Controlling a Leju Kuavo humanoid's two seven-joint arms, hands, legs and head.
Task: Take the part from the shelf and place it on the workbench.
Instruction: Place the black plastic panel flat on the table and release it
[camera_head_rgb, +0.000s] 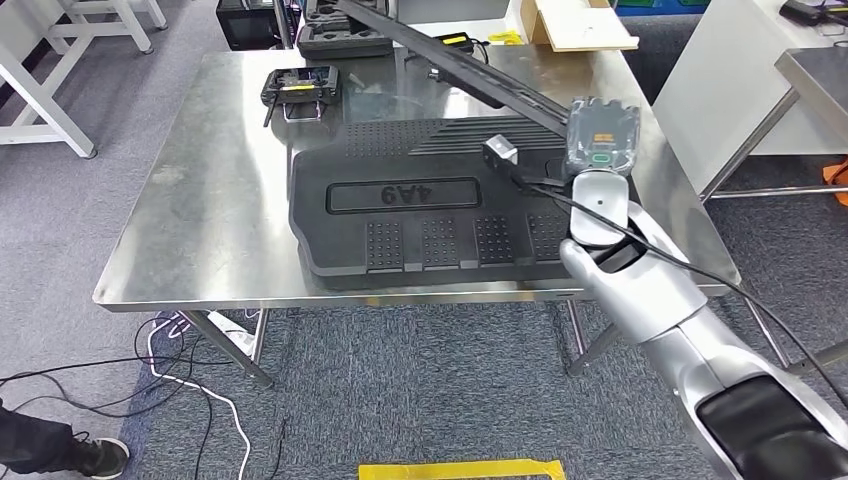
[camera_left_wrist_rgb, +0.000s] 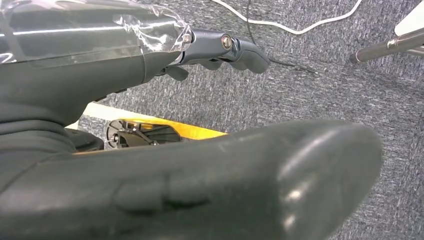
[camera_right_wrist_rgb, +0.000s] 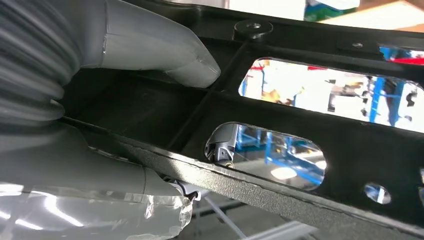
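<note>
The right hand (camera_head_rgb: 600, 150) grips one long black part (camera_head_rgb: 450, 60), held slanted above the steel workbench (camera_head_rgb: 200, 200). One ribbed black mat (camera_head_rgb: 420, 210) lies there. The left hand (camera_left_wrist_rgb: 220, 47) hangs over carpet, fingers open, holding nothing.

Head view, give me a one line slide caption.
Right hand holds a long black part above the steel workbench.

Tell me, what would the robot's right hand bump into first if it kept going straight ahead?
Probably nothing soon. The right hand points across the steel table, holding a long black part above it. Beyond looks free, though depth is unclear.
</note>
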